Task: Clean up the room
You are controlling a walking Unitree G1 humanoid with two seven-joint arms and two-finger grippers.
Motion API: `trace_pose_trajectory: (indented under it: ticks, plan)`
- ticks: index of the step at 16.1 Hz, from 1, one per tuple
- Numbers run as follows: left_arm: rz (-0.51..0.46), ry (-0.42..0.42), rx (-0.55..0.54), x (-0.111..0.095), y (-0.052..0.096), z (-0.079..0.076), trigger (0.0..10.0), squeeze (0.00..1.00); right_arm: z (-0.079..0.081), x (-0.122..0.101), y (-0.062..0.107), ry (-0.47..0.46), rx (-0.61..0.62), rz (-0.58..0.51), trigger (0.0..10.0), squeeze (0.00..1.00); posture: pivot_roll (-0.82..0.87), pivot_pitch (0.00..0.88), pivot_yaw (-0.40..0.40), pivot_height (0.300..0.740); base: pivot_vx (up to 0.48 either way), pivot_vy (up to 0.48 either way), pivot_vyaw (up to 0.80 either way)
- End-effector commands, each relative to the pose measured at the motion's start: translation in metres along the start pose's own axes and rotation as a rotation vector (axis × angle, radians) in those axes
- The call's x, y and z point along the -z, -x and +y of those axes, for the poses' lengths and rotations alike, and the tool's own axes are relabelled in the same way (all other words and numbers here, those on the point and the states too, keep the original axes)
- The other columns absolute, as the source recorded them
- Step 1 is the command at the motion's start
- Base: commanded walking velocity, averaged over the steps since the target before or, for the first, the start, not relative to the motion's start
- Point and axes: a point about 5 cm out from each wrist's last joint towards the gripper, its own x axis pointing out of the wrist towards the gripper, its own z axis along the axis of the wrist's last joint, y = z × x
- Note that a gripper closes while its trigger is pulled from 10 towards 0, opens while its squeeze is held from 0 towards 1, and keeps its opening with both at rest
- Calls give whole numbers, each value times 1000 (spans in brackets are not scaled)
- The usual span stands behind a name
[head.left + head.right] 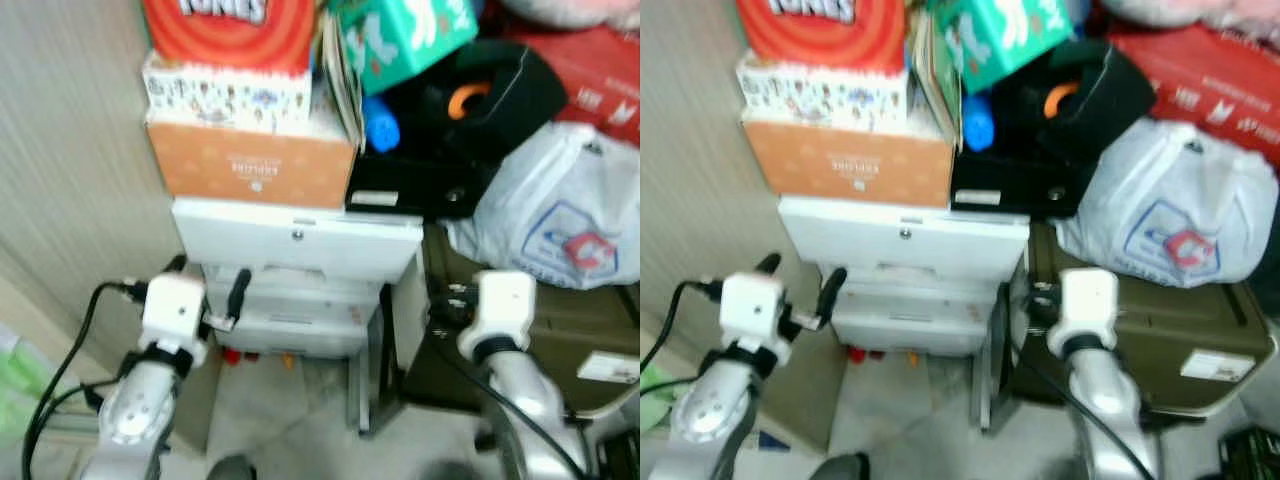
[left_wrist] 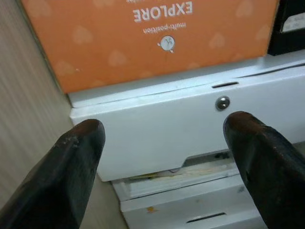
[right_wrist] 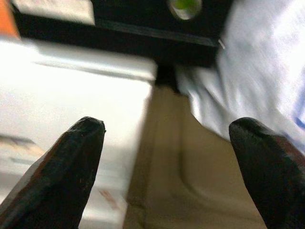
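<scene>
A white drawer cabinet [image 1: 297,240] stands straight ahead against the wall, its top drawer carrying a small round lock [image 2: 222,103]. An orange cardboard box [image 1: 250,165] rests on it, under a patterned box and a red package [image 1: 230,30]. My left gripper [image 1: 208,280] is open and held just in front of the cabinet's left side, nothing between its fingers [image 2: 76,162]. My right gripper [image 3: 169,124] is also open and empty, pointing at the gap between the cabinet and an olive storage box [image 1: 540,330].
A white plastic bag [image 1: 560,220] lies on the olive box. A black bag [image 1: 470,100], a teal package [image 1: 400,35] and a blue thing [image 1: 380,125] are piled above. The beige wall [image 1: 70,180] is close on the left. Small red and orange bits [image 1: 232,354] lie under the cabinet.
</scene>
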Motion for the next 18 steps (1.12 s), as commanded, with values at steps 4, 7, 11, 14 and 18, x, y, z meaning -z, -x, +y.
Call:
trace_pose_trajectory:
  ticks: [4,7,11,14,18]
  plan:
    - [27,49,56,4,5,-7,10000,0,-9,4,3,16,29,21,10000,0,-19,56,-107,740,0,0,800]
    - [18,43,52,1,3,-6,10000,0,-10,3,1,12,35,20,10000,0,-18,59,-112,740,0,0,800]
    - [20,28,58,3,3,-8,10000,0,-11,3,-1,14,40,12,10000,0,-21,54,-101,740,0,0,800]
    - [20,22,76,4,-3,-8,10000,0,-11,6,-1,8,80,-2,10000,0,-32,32,-45,740,0,0,769]
    - [-21,0,140,-2,-26,-12,10000,0,-11,11,-4,-31,142,-10,10000,0,-55,0,17,740,0,0,177]
